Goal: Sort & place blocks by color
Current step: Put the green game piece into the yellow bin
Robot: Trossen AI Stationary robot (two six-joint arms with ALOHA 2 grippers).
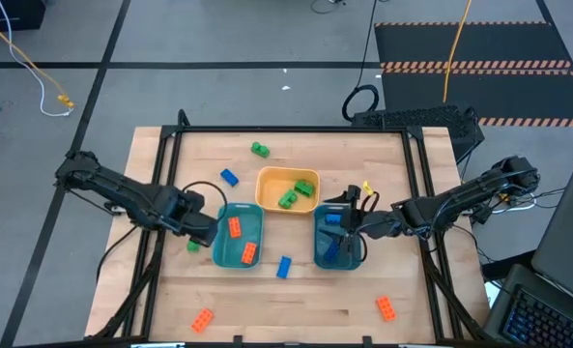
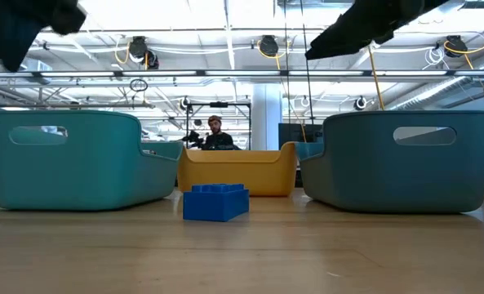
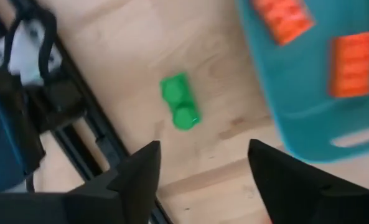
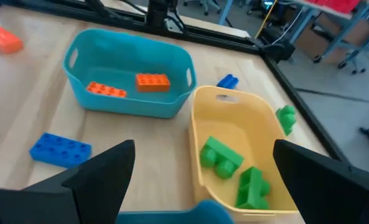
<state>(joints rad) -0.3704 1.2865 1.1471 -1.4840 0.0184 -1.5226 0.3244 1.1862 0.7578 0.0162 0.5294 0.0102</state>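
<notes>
Overhead, left gripper (image 1: 201, 232) hangs released beside the left teal bin (image 1: 238, 259); right gripper (image 1: 347, 232) spreads above the right teal bin (image 1: 320, 253). Low view: blue block (image 2: 215, 202) lies between the bins. Left wrist: green block (image 3: 179, 101) on the table (image 3: 128, 50), ungrasped.

The table (image 1: 296, 300) is lit evenly from above, and only soft, short shadows are cast beside the bins and blocks. In the low view, strong glare is given by the ceiling lights (image 2: 225, 24), so the upper part is washed out and the arms are seen only as dark shapes against it. The blue block (image 2: 215, 202) is sharp there, while the room behind is a little soft. In the left wrist view, motion blur is seen on the green block (image 3: 180, 102) and the orange blocks (image 3: 352, 64). The right wrist view is clear, and the near fingers (image 4: 103, 171) are out of focus.
</notes>
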